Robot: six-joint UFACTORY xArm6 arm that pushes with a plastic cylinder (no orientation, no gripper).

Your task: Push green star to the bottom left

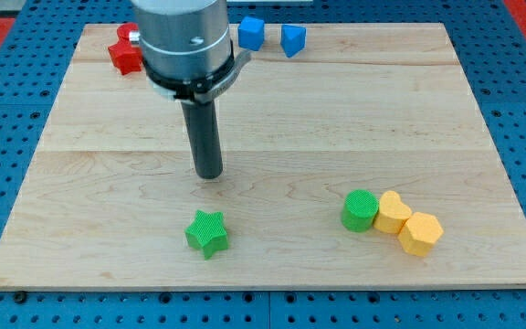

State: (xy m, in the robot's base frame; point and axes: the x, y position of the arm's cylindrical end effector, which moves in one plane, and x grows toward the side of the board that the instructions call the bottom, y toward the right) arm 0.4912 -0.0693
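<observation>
my tip [209, 174] sits mid-surface, just far of the green star [207, 232], bare wood between them. Star's left, right and near sides are open; wooden surface [99, 183] is bare from there out to the near-left corner. Obstacles: green cylinder [361, 210], yellow heart-like block [392, 212] and yellow hexagon [420, 233] are packed touching in a row at near right, well apart from the star. Far edge: red block [124, 55] at far left, partly hidden by the arm; two blue blocks [251, 33] [292, 39] near far centre with a narrow gap between. Middle and far right of the surface are unobstructed.
</observation>
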